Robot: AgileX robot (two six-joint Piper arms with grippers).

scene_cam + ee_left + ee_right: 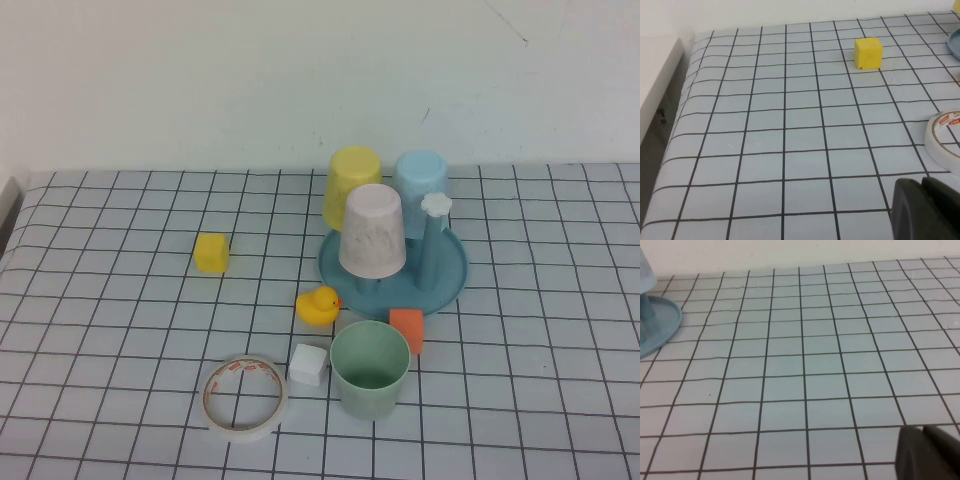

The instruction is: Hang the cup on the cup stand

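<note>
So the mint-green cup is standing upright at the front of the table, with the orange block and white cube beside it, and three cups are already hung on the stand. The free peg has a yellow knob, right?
Not quite. In the high view the free peg's knob is white, not yellow. The rest holds: the mint-green cup stands upright near the orange block and white cube, with three cups on the cup stand. Each gripper shows only as a dark edge: left gripper, right gripper.

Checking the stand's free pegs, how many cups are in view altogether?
4: yellow cup, light blue cup and whitish-pink cup inverted on the cup stand; mint-green cup upright on the table before it.
</note>
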